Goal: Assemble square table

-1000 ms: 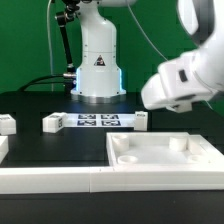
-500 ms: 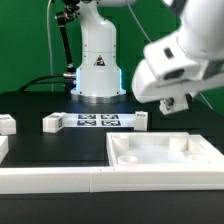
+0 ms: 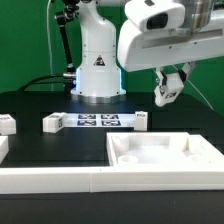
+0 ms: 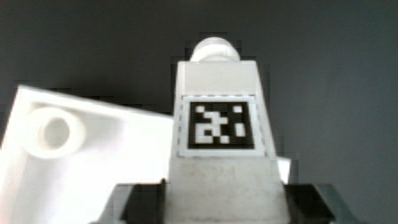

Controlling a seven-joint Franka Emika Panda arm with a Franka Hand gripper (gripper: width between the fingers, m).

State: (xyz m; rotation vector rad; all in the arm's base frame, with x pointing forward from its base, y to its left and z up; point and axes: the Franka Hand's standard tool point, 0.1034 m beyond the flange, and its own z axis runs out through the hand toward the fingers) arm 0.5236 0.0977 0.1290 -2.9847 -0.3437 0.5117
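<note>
The white square tabletop (image 3: 165, 155) lies rim-up at the front of the exterior view's right, with round sockets in its corners. My gripper (image 3: 168, 88) hangs above its far side, shut on a white leg (image 3: 165, 95) that is held clear of the top. In the wrist view the held leg (image 4: 221, 120) stands out between the fingers (image 4: 146, 200) with a black-and-white tag facing the camera, and the tabletop (image 4: 71, 130) lies below beside it. Loose legs lie on the black table: one (image 3: 8, 124) at the left, one (image 3: 52, 122) and one (image 3: 143, 121) by the marker board.
The marker board (image 3: 97, 121) lies flat in front of the robot base (image 3: 98, 70). A long white rail (image 3: 60, 178) borders the table's front edge. A white piece (image 3: 2, 148) shows at the left edge.
The arm has risen and swung toward the exterior view's left, carrying the leg up with it. The tabletop and loose legs have not moved.
</note>
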